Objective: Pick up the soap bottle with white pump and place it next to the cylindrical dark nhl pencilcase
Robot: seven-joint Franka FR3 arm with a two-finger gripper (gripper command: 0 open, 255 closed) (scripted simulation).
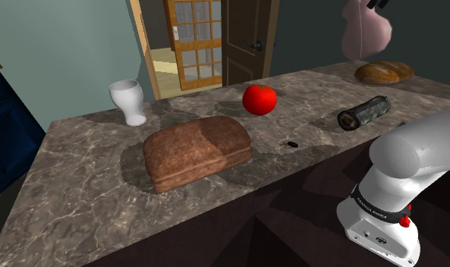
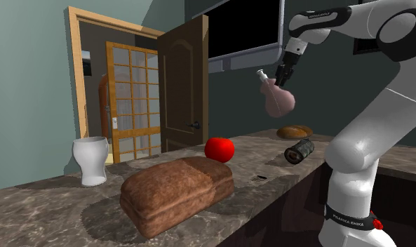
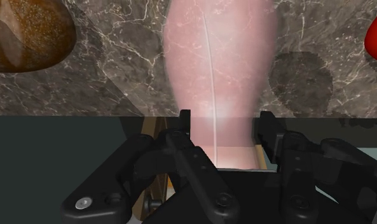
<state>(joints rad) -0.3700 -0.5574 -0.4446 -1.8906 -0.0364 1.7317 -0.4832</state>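
Clamped on the narrow neck end of the pink soap bottle [image 2: 278, 102], the black gripper [image 2: 282, 74] holds it high over the marbled countertop [image 1: 79, 163] — the carry step, I judge. Below lie the brown loaf [image 1: 196, 150], the red tomato [image 1: 259, 99] and, smallest, the dark cylindrical pencil case [image 1: 363, 112]. Next it must travel to the bare stone just beside that case, lower — then let go.
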